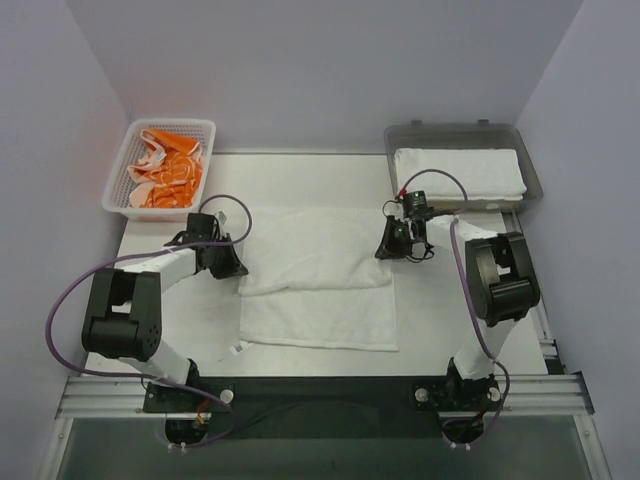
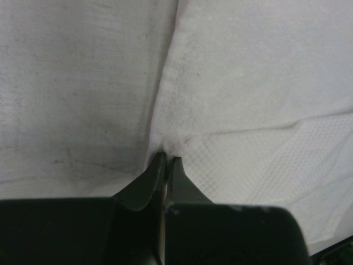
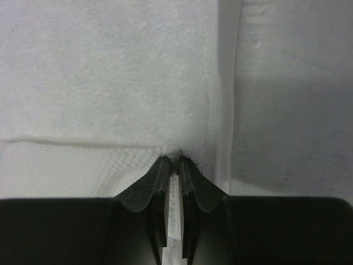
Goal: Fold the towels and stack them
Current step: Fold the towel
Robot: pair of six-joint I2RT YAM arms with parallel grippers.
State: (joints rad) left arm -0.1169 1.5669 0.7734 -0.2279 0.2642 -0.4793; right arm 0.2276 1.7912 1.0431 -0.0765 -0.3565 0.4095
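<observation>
A white terry towel lies in the middle of the table, its far half folded towards the near edge. My left gripper is shut on the folded layer's left corner, seen in the left wrist view pinching the towel. My right gripper is shut on the right corner, seen in the right wrist view on the towel. A folded white towel lies in the grey tray. Orange-and-white towels fill the white basket.
The basket stands at the back left and the tray at the back right. A white mat covers the table under the towel. A metal rail runs along the near edge by the arm bases.
</observation>
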